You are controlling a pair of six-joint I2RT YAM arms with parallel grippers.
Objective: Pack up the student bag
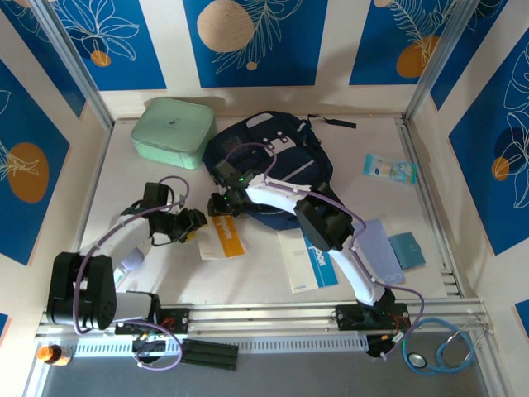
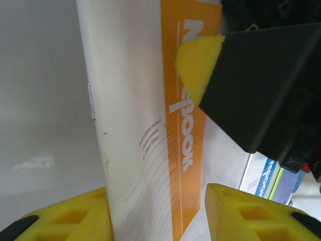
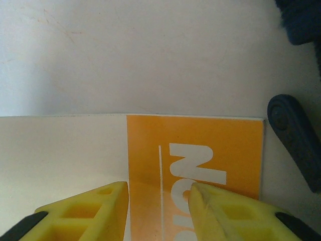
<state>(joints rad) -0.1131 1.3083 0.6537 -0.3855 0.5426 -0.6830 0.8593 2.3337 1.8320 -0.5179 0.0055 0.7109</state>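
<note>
Packing looks barely begun: the backpack [image 1: 273, 153] sits at the back of the bench [image 1: 256, 277], while an orange notebook [image 1: 226, 240], blue notebook [image 1: 312, 258] and wipes packet [image 1: 388, 169] lie outside. The left tool [image 1: 197, 225] and right tool [image 1: 220, 204] are at the orange notebook, fingers apart.

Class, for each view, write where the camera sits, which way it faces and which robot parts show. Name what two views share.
Top external: above and behind the bases, looking down on the table, student bag and both arms.
Left wrist: on the left arm, facing down past the left gripper at the orange notebook; a right-arm finger intrudes.
Right wrist: on the right arm, facing down past the right gripper at the notebook's edge.
Both wrists share the notebook.
</note>
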